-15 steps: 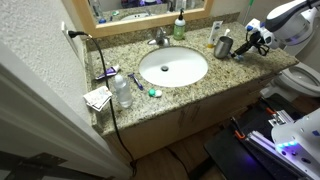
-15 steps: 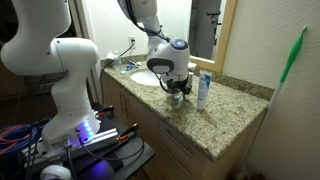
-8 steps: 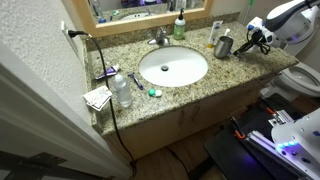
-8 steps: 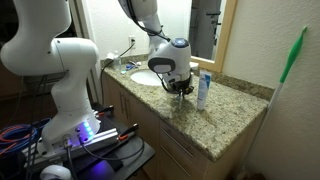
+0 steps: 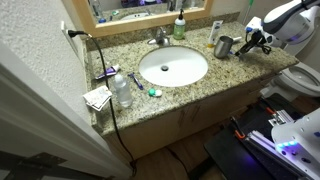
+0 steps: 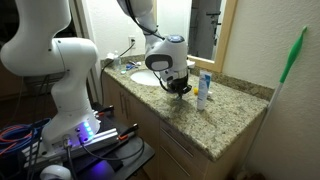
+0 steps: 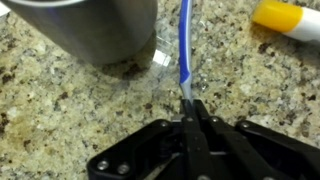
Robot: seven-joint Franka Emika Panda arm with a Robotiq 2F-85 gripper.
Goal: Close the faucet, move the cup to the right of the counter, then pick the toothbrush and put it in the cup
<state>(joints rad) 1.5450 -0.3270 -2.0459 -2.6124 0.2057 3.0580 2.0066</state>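
While the end effector (image 7: 188, 108) hangs low over the speckled surface (image 7: 70, 120), its 2 fingers are pressed tight together on the bottom end of the blue toothbrush (image 7: 184, 45). Seen from the wrist view, the toothbrush runs straight away from the fingers, up to the top edge of the picture. I cannot tell if it touches the stone under it. The grey cup (image 7: 90, 25) stands just beside the toothbrush, on its left in that view, and the 2 look apart. A yellow and white thing (image 7: 285, 15) lies in the top right corner, well away from the cup. In an exterior view the cup (image 5: 224, 46) stands near the back of the surface (image 5: 200, 88), between the white sink (image 5: 173, 67) and the end effector (image 5: 247, 42). The faucet (image 5: 158, 38) sits behind the sink, and it is too small to see if water runs. A green bottle (image 5: 179, 28) stands near the faucet. In an exterior view the end effector (image 6: 181, 90) points down at the surface, with a white tube (image 6: 203, 90) standing upright just beside it.
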